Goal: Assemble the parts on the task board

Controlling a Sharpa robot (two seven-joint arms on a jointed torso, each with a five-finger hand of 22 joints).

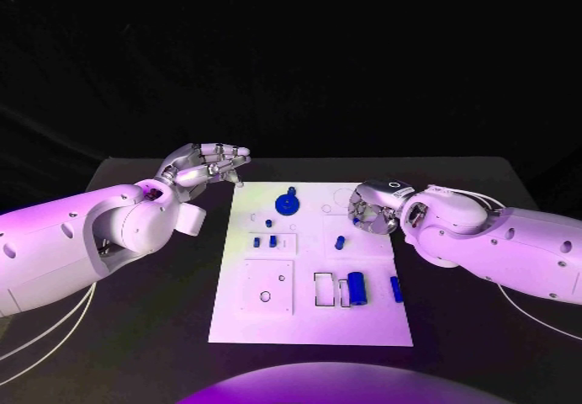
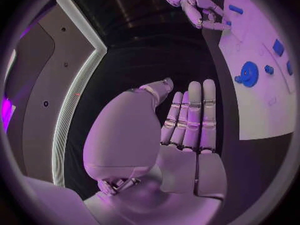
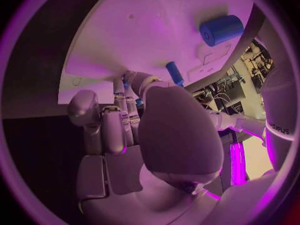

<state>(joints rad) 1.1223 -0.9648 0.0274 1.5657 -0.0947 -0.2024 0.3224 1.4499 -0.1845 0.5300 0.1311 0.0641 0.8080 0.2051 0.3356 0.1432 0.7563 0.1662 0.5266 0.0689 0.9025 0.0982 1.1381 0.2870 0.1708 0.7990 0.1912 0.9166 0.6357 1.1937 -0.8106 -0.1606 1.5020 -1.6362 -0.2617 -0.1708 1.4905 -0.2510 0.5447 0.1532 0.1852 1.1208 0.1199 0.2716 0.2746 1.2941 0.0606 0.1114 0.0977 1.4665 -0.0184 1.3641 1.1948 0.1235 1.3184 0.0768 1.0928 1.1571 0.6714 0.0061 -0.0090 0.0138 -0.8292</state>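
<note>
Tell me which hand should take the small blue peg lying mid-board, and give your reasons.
Right, probably. The right hand hangs over the task board beside the small blue peg, with another small blue part at its fingertips. The left hand is off the board's far left corner, fingers together and empty.

**Hidden and unclear**

The right hand [image 1: 371, 210] covers part of the task board [image 1: 310, 324] at centre right of the head view, and whether its fingertips pinch anything cannot be told. The small blue parts [image 1: 263, 242] at frame centre are too small to identify.
</note>
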